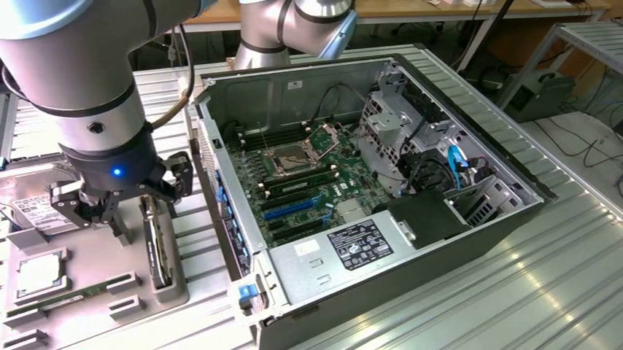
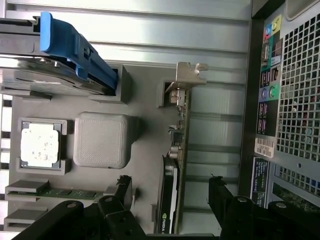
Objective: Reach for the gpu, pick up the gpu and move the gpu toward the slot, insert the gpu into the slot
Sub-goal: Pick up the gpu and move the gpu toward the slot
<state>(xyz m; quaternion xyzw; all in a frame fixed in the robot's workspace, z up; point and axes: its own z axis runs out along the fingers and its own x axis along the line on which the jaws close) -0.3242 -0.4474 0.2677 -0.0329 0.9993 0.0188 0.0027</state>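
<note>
The gpu [image 1: 157, 251] stands on its long edge in a grey holder tray [image 1: 98, 255] at the exterior view's left, beside the open computer case. In the wrist view it is a thin dark card [image 2: 178, 150] with its silver bracket [image 2: 186, 75] at the far end. My gripper [image 1: 119, 210] hangs just above the tray, open. Its black fingers [image 2: 122, 192] straddle the card's near end without touching it, and the gripper [image 2: 171, 196] is centred roughly over the card. Blue and black expansion slots [image 1: 290, 211] lie on the motherboard inside the case.
The tray also holds a hard drive with a blue carrier [image 2: 62, 45], a processor [image 2: 40, 145] and a green memory stick [image 2: 65, 192]. The case's rear panel [image 2: 295, 100] stands close beside the card. A drive cage [image 1: 389, 127] and cables fill the case's far side.
</note>
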